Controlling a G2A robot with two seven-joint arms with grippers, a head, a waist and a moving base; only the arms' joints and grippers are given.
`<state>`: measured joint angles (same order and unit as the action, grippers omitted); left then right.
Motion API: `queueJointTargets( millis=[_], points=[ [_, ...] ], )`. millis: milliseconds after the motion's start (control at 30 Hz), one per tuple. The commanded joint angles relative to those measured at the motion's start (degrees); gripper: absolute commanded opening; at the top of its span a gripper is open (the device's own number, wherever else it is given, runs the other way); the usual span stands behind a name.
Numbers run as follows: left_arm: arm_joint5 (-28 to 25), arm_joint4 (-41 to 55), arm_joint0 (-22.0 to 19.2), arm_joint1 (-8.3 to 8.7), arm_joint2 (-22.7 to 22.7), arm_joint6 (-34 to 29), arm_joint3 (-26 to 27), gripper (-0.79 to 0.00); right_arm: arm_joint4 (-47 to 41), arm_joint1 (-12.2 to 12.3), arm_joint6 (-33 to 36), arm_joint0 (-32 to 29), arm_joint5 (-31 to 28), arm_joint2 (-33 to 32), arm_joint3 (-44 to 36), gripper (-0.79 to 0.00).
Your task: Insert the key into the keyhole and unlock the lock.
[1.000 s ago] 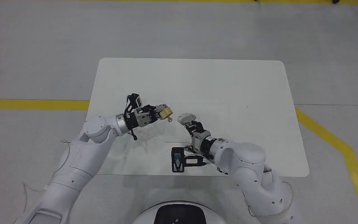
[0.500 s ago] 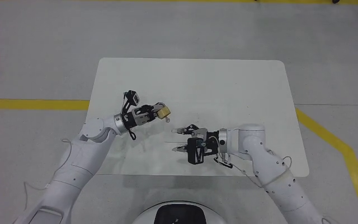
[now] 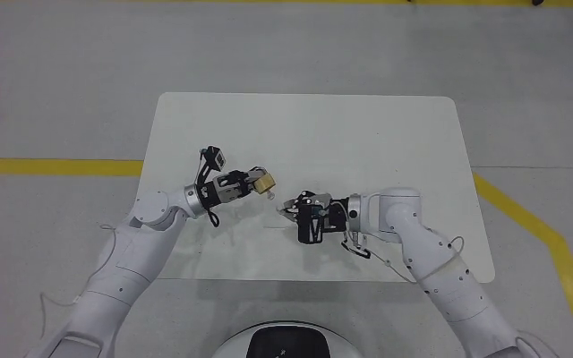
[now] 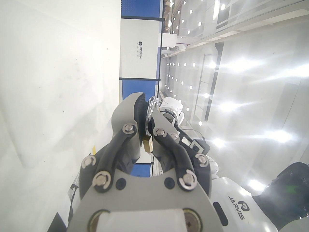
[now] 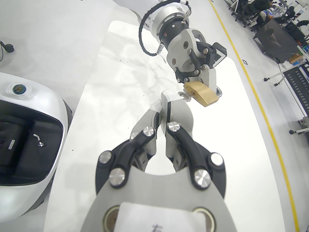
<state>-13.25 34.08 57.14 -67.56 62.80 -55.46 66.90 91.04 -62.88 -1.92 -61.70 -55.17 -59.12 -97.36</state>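
lock [image 5: 201,95] one, key [image 5: 184,95] one

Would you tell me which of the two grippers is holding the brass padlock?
The left gripper, clamped on the padlock; the right gripper only points toward it.

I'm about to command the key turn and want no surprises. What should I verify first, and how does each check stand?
1. Padlock clamped in left gripper: ok.
2. Padlock held clear of the table: ok.
3. Key at the padlock end facing the right gripper: ok.
4. Key fully seated in keyhole: cannot tell.
5. Right gripper pinching the key: cannot tell.
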Motion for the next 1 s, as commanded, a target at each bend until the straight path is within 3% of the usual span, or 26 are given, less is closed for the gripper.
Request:
queueJointTargets(
  millis=[0, 733, 867, 933, 967],
  points=[
    [0.14, -0.05, 0.01, -0.04, 0.00, -0.11, 0.02, -0.785, -0.33, -0.14, 0.45, 0.45, 0.48, 0.59, 0.33, -0.785],
    [-0.57, 0.05, 0.52, -0.43, 0.57, 0.27, 0.27, -0.785, -3.87, -1.12, 5.39, 3.00, 6.58, 2.46, 2.34, -0.785],
    [-0.47, 2.01, 0.60, -0.47, 1.47, 0.26, -0.19, -0.785, -3.81, -0.37, 3.86, 0.59, 6.31, -0.16, 0.42, -0.446],
    [-0.79, 1.43, 0.50, -0.42, 1.69, 0.71, -0.30, -0.785, -2.53, 0.23, 2.80, -1.33, 6.05, -1.99, -1.41, -0.422],
    [-0.79, 1.43, 0.50, -0.42, 1.69, 0.71, -0.30, -0.785, -1.80, 0.57, 2.28, -2.56, 6.02, -3.01, -2.55, -0.363]
  ],
)
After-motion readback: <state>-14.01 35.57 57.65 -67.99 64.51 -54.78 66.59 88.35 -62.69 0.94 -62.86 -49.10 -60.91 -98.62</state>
